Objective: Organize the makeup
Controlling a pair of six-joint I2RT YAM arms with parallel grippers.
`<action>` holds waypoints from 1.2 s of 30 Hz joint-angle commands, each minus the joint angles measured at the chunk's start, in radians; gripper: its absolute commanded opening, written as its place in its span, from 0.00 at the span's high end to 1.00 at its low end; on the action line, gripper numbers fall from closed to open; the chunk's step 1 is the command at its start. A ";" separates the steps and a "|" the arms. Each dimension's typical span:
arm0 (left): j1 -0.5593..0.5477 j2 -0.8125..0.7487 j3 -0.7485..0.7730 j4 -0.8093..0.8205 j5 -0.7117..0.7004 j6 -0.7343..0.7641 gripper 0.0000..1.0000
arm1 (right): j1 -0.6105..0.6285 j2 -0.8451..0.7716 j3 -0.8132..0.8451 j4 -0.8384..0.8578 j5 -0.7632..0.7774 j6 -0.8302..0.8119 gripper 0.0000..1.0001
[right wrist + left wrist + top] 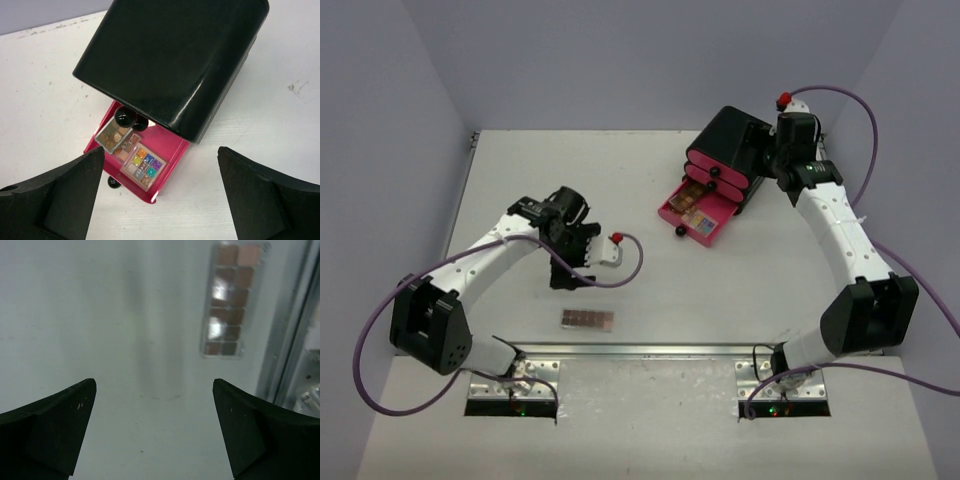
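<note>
A long brown eyeshadow palette (pixel 588 320) lies on the table near the front edge; it shows in the left wrist view (pixel 229 299) ahead and right of the fingers. My left gripper (pixel 567 276) is open and empty, above the table a little behind that palette. A black box (pixel 725 148) with pink drawers stands at the back right. Its lowest drawer (pixel 691 215) is pulled out and holds a multicoloured palette (pixel 145 166) and a brown palette (pixel 113 136). My right gripper (pixel 768 150) is open and empty above the box. No compact or pencils show.
Metal mounting plates (pixel 640 352) run along the near table edge by the arm bases. Grey walls close in the table on the left, back and right. A purple cable (pixel 630 268) loops beside the left wrist.
</note>
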 commanded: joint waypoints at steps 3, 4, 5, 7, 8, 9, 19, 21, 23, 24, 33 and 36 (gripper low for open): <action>-0.050 -0.191 -0.270 0.037 -0.053 0.131 0.00 | -0.002 -0.058 -0.025 -0.010 -0.012 0.021 0.06; -0.057 -0.195 -0.295 0.046 -0.064 0.121 0.00 | -0.002 -0.063 -0.031 -0.009 -0.006 0.019 0.06; -0.074 -0.199 -0.318 0.070 -0.070 0.097 0.00 | -0.003 -0.075 -0.047 -0.007 0.000 0.017 0.06; -0.121 -0.218 -0.384 0.119 -0.074 0.075 0.00 | -0.002 -0.086 -0.070 -0.004 0.012 0.016 0.06; -0.156 -0.226 -0.421 0.158 -0.083 0.066 0.00 | -0.003 -0.093 -0.076 -0.008 0.013 0.015 0.06; -0.181 -0.228 -0.450 0.189 -0.093 0.055 0.00 | -0.002 -0.094 -0.078 -0.012 0.013 0.013 0.06; -0.228 -0.082 -0.539 0.418 -0.136 -0.109 0.00 | -0.003 -0.091 -0.084 -0.052 0.036 -0.011 0.06; -0.241 -0.066 -0.554 0.481 -0.149 -0.132 0.00 | -0.003 -0.089 -0.086 -0.057 0.044 -0.020 0.05; -0.252 -0.042 -0.558 0.510 -0.167 -0.153 0.01 | -0.003 -0.088 -0.086 -0.059 0.051 -0.028 0.05; -0.257 -0.038 -0.561 0.520 -0.168 -0.163 0.01 | -0.003 -0.087 -0.084 -0.061 0.056 -0.035 0.05; -0.299 0.041 -0.601 0.605 -0.215 -0.213 0.49 | -0.003 -0.069 -0.073 -0.062 0.088 -0.060 0.04; -0.298 0.092 -0.551 0.597 -0.224 -0.249 0.80 | -0.004 -0.061 -0.063 -0.062 0.089 -0.061 0.04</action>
